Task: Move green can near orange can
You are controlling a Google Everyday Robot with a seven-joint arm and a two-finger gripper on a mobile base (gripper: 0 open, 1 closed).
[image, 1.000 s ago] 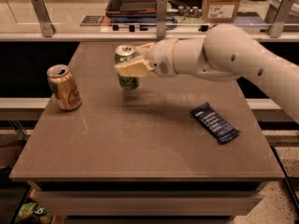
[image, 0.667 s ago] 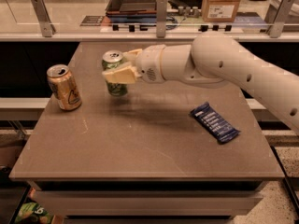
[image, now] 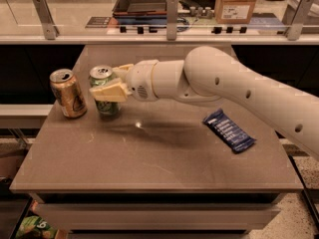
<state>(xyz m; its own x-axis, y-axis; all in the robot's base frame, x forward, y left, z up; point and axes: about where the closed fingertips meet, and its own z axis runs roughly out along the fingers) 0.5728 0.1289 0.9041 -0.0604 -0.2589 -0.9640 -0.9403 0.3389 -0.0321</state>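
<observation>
The green can [image: 102, 90] stands upright at the left of the brown table [image: 159, 148], its silver top showing. My gripper [image: 107, 83] is shut on the green can, one cream finger in front of it and one behind. The white arm reaches in from the right. The orange can [image: 68, 93] stands upright just left of the green can, a small gap between them.
A blue snack packet [image: 229, 130] lies flat at the right of the table. A glass-fronted counter [image: 169, 14] with a tray and a cardboard box runs along the back. The table's left edge is close to the orange can.
My gripper has carried the green can leftward across the table, from near the middle back to right beside the orange can. The orange can and the packet have not moved.
</observation>
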